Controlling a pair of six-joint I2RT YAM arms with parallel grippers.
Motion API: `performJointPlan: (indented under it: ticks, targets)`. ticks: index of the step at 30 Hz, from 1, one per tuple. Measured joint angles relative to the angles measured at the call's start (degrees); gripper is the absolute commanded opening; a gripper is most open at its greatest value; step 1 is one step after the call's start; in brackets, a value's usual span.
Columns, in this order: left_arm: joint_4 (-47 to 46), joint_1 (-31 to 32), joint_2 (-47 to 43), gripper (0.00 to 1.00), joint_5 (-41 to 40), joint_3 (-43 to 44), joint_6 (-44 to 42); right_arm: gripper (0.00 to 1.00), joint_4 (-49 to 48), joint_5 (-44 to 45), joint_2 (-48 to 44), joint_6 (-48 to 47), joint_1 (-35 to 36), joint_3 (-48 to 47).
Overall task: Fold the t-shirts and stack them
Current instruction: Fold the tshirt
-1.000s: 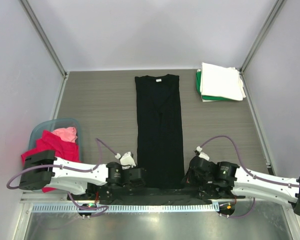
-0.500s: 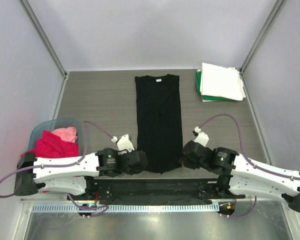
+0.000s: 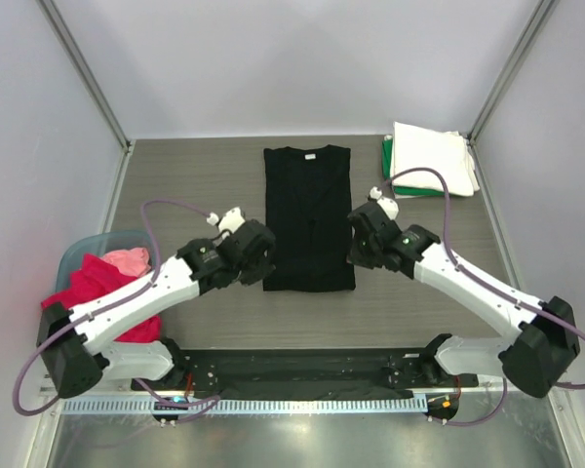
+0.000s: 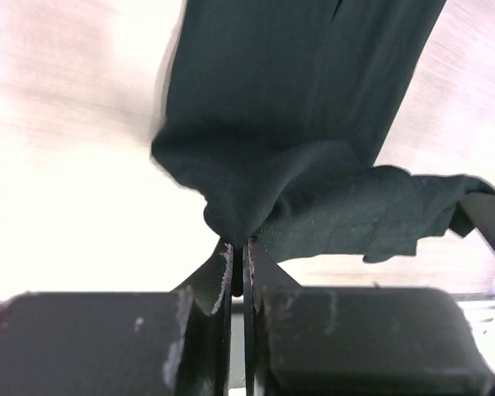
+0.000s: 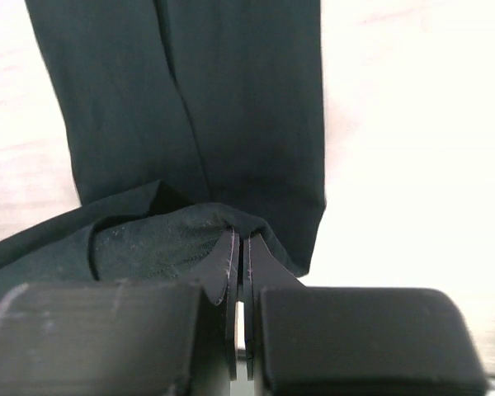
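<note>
Both arms are stretched forward over the grey tabletop (image 3: pixel 195 175) now, elbows bent outward and wrists angled in toward the middle. The left end effector (image 3: pixel 261 255) is clamped on the left edge of the black t-shirt (image 3: pixel 309 195). In the left wrist view the two fingers are seen pressed together, with a bunched fold of dark cloth pinched between them. The right end effector (image 3: pixel 356 252) is likewise closed tight on the shirt's right edge, and a doubled layer of cloth is caught at its fingertips in the right wrist view. The black t-shirt is laid in the centre of the tabletop, collar toward the far wall, with its near part doubled over the rest and held between the two arms. Over at the far right corner, a folded white t-shirt (image 3: pixel 429 156) is stacked on a folded green t-shirt (image 3: pixel 387 168). At the near left, a red t-shirt (image 3: pixel 93 283) and a pink t-shirt (image 3: pixel 130 260) are heaped in the pale blue tub (image 3: pixel 105 236), the red one draped over its rim.
</note>
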State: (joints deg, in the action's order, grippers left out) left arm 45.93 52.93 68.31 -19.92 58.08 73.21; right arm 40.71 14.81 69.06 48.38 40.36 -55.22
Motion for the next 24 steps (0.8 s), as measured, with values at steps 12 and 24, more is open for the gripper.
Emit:
performJointPlan:
  ticks: [12,24]
  targets:
    - [-2.86,-13.94,17.66,0.00,9.73,13.07,-13.84,0.01,-3.39,-5.77,15.02,-9.42,-10.40,-9.31]
    - [-4.17,-20.44,30.40,0.00,15.72,20.11,-20.31,0.01,-6.29,-8.98,26.12,-12.55,-14.47,-14.64]
